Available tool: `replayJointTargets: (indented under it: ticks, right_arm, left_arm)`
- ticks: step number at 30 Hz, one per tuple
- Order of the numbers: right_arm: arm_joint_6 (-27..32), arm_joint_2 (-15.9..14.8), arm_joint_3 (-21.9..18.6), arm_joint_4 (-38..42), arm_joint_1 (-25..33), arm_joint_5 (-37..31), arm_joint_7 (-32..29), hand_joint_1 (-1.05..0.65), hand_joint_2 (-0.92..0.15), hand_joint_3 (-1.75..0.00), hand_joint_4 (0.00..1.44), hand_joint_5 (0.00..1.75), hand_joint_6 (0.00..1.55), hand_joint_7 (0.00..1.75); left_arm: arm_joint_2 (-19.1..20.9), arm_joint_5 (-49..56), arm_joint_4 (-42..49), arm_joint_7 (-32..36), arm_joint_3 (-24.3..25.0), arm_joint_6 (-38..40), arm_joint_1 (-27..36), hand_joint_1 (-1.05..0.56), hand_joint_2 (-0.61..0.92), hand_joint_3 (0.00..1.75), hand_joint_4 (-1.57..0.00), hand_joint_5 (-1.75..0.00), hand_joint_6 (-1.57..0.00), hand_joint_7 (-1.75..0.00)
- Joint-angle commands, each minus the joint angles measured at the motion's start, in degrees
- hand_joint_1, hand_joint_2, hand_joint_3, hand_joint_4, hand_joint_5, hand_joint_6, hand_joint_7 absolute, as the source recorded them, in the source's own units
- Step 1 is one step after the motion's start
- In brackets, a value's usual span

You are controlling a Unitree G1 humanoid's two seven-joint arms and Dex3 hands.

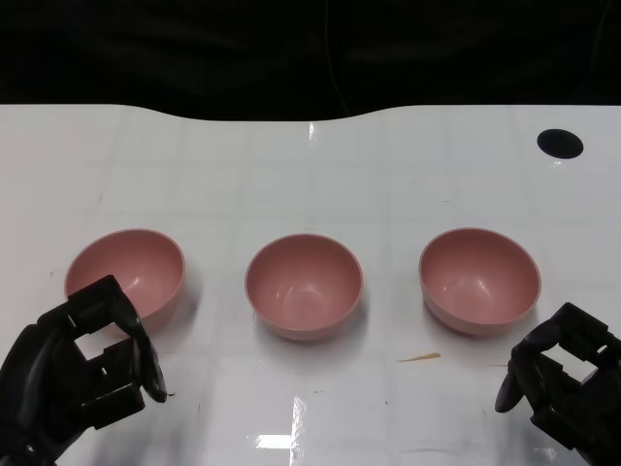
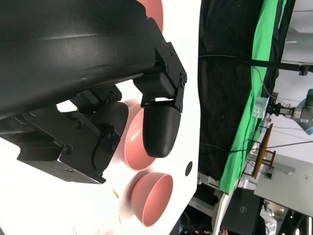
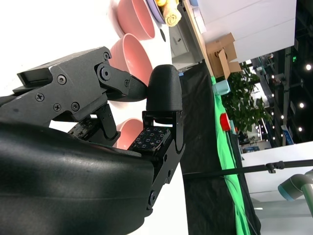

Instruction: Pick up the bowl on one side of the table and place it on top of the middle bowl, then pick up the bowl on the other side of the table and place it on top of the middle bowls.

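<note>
Head view: three pink bowls stand upright in a row on the white desk [image 1: 310, 408], well apart: left bowl [image 1: 124, 272], middle bowl [image 1: 304, 285], right bowl [image 1: 479, 280]. The left hand [image 1: 82, 374] lies just before the left bowl, the right hand [image 1: 563, 379] near the right bowl; both have fingers curled in, holding nothing. The glossy bowls look light, rigid and probably slippery; the rim seems the best hold.

Left wrist view: curled fingers [image 2: 159, 129] overlap the middle bowl, touching nothing.

Right wrist view: fingers [image 3: 164, 90] likewise bent, empty.
</note>
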Motion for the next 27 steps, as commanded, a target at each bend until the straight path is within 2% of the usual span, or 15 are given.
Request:
replayJointTargets:
  ticks: [1, 10, 11, 12, 13, 14, 15, 16, 17, 18, 19, 21, 23, 24, 27]
  right_arm:
    - [-0.01, -0.52, -0.41, -0.23, -0.05, 0.07, -0.48, -0.09, -0.70, -0.78, 0.90, 1.59, 0.80, 1.29]
    - [0.15, -0.50, -0.32, -0.24, 0.02, 0.29, -0.39, -0.07, -0.70, -0.80, 0.91, 1.57, 0.81, 1.28]
    - [0.07, -0.45, -0.24, -0.30, 0.09, 0.12, -0.51, -0.08, -0.69, -0.80, 0.91, 1.57, 0.81, 1.28]
    - [-0.22, -0.37, -0.19, -0.28, 0.15, -0.07, -0.57, -0.08, -0.69, -0.80, 0.91, 1.57, 0.81, 1.28]
    - [-0.33, -0.30, -0.16, -0.32, 0.18, -0.19, -0.70, -0.09, -0.69, -0.80, 0.91, 1.58, 0.81, 1.28]
    - [-0.36, -0.26, -0.14, -0.35, 0.20, -0.24, -0.78, -0.09, -0.68, -0.80, 0.91, 1.58, 0.81, 1.28]
    - [-0.38, -0.24, -0.14, -0.36, 0.20, -0.26, -0.82, -0.09, -0.68, -0.81, 0.90, 1.59, 0.81, 1.28]
    - [-0.36, -0.23, -0.13, -0.37, 0.21, -0.26, -0.85, -0.09, -0.68, -0.81, 0.90, 1.59, 0.81, 1.29]
    - [-0.57, -0.29, -0.13, -0.20, 0.18, -0.23, -0.63, -0.09, -0.68, -0.81, 0.90, 1.59, 0.81, 1.29]
    - [-0.72, -0.34, -0.14, -0.07, 0.17, -0.21, -0.46, -0.09, -0.69, -0.81, 0.90, 1.60, 0.80, 1.29]
    - [-0.52, -0.39, -0.16, -0.10, 0.15, -0.04, -0.39, -0.09, -0.69, -0.81, 0.89, 1.60, 0.80, 1.29]
    - [-0.28, -0.44, -0.23, -0.08, 0.07, 0.27, -0.23, -0.09, -0.69, -0.81, 0.90, 1.59, 0.79, 1.29]
    - [-0.43, -0.50, -0.27, 0.12, -0.07, 0.32, -0.06, -0.09, -0.69, -0.81, 0.90, 1.58, 0.79, 1.29]
    - [-0.53, -0.54, -0.29, 0.23, -0.14, 0.30, -0.01, -0.09, -0.69, -0.81, 0.90, 1.57, 0.79, 1.29]
    - [-0.64, -0.61, -0.34, 0.49, -0.31, 0.14, -0.06, -0.09, -0.70, -0.80, 0.91, 1.57, 0.80, 1.29]
  left_arm:
    - [0.72, 0.31, 0.29, -0.16, 0.39, -0.83, -0.31, 0.17, 0.70, 1.51, -0.97, -1.75, -0.75, -1.75]
    - [-0.07, 1.37, 0.34, 0.73, 0.31, -3.40, 0.03, 0.17, 0.71, 1.51, -0.97, -1.75, -0.74, -1.75]
    - [-0.54, 3.48, 0.01, 2.02, 0.03, -5.65, 0.35, 0.19, 0.70, 1.43, -0.86, -1.75, -0.68, -1.75]
    - [-0.85, 7.55, -0.05, 3.90, -0.67, -9.65, 0.81, 0.20, 0.67, 1.33, -0.68, -1.73, -0.57, -1.69]
    - [-0.15, 14.41, -0.08, 6.56, -2.11, -15.04, 1.48, 0.19, 0.62, 1.28, -0.57, -1.70, -0.53, -1.56]
    - [0.39, 19.23, 0.13, 8.30, -3.12, -18.83, 1.90, 0.10, 0.59, 1.13, -0.49, -1.50, -0.50, -1.31]
    - [0.64, 22.34, 0.46, 9.44, -3.74, -21.38, 2.14, 0.04, 0.58, 1.01, -0.47, -1.32, -0.54, -1.04]
    - [0.65, 23.91, 0.86, 10.06, -4.02, -22.85, 2.23, 0.02, 0.58, 0.97, -0.47, -1.26, -0.56, -0.94]
    - [2.40, 32.61, -0.75, 13.59, -5.33, -25.50, 3.03, 0.01, 0.58, 0.94, -0.47, -1.23, -0.57, -0.89]
    - [3.64, 39.25, -1.94, 16.28, -6.28, -27.52, 3.63, -0.26, 0.74, 0.52, -0.41, -0.93, -0.55, -0.60]
    - [6.09, 50.01, -4.21, 20.16, -7.57, -28.30, 4.26, -0.35, 0.83, 0.31, -0.44, -0.74, -0.60, -0.41]
    - [9.48, 65.47, -7.82, 24.53, -9.27, -26.80, 4.76, -0.62, 0.90, 0.07, -0.48, -0.43, -0.67, -0.15]
    - [10.39, 72.34, -9.80, 25.59, -10.03, -24.96, 4.63, -0.69, 0.91, 0.02, -0.52, -0.32, -0.69, -0.07]
    - [10.56, 75.00, -10.65, 25.66, -10.34, -24.05, 4.41, -0.77, 0.90, 0.01, -0.46, -0.26, -0.67, -0.03]
    - [11.52, 81.32, -10.83, 26.39, -11.20, -22.47, 3.44, -0.82, 0.85, 0.00, -0.40, -0.20, -0.64, 0.00]
